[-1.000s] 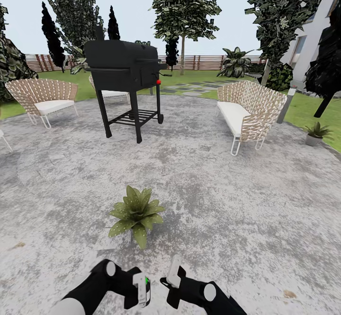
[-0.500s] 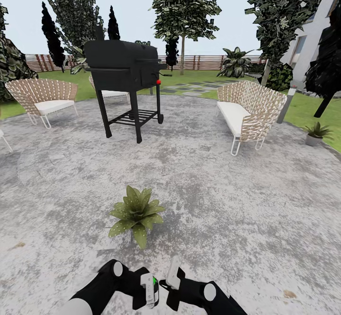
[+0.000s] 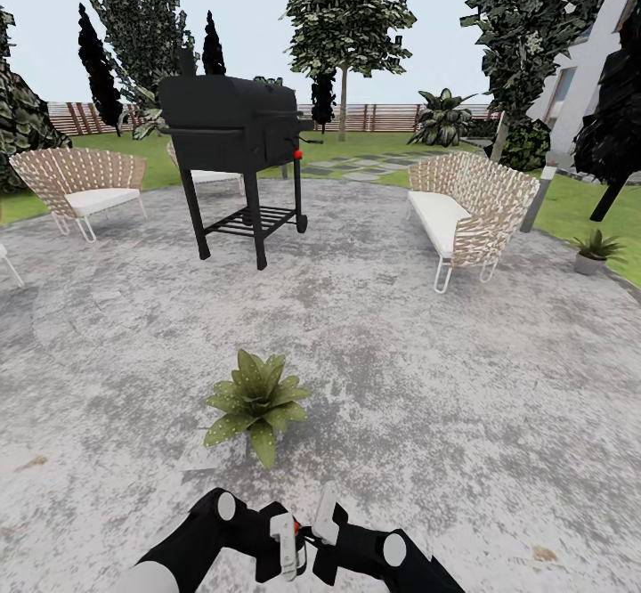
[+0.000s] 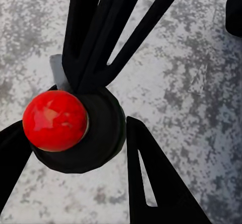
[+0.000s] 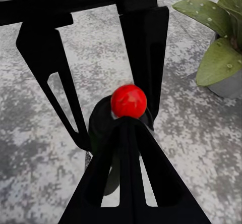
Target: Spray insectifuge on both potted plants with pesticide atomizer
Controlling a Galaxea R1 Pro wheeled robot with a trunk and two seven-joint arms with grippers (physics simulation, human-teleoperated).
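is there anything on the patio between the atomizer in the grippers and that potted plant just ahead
Nothing visible. The pesticide atomizer sits between the left gripper and right gripper, and bare grey paving runs from there to the near potted plant. The grill stands well beyond it.

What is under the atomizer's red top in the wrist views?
Under the red top sits the pesticide atomizer, its dark body seen end-on, over the mottled patio. Its base and label are hidden.

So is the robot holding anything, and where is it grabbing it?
Both grippers, left and right, meet at the pesticide atomizer, around its dark body below the red top.
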